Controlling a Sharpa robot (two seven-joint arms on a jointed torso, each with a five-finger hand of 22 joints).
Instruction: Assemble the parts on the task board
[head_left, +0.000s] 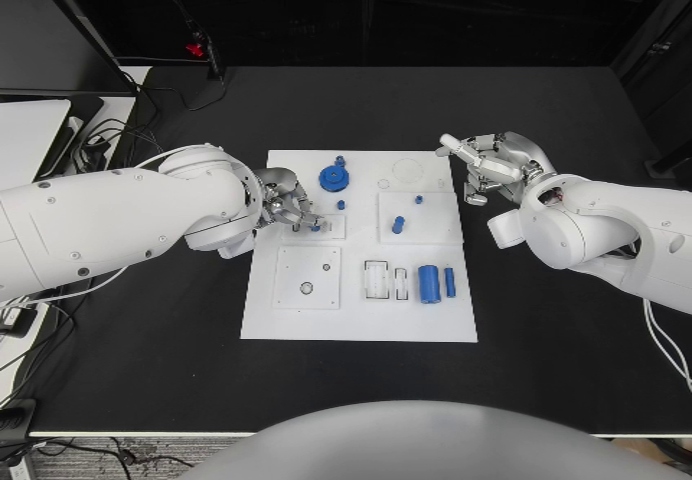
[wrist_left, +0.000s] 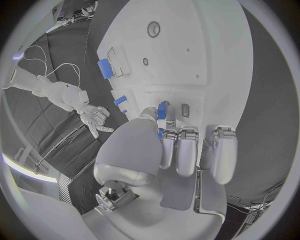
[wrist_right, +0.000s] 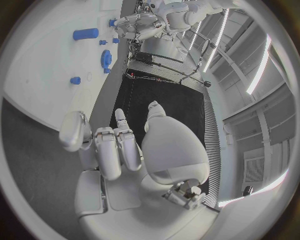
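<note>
Left hand (head_left: 293, 212), silver metal, pinches a small blue peg (wrist_left: 162, 110) over the smooth white task board (head_left: 289, 320) mid-desk. Toothed blue gear (head_left: 335, 179) just beyond it; fat blue cylinder (head_left: 428, 284) nearer in, at the board's front right. Right hand (head_left: 488, 165) empty, fingers loosely spread, off the board's edge above the matte black desk (head_left: 577, 350).

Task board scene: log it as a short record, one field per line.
board: white task board mid-table
left hand: left hand over the board's left part, pinching a small blue part
right hand: right hand off the board's right edge, fingers apart, holding nothing
loose parts: blue gear; large blue cylinder; thin blue pin
</note>
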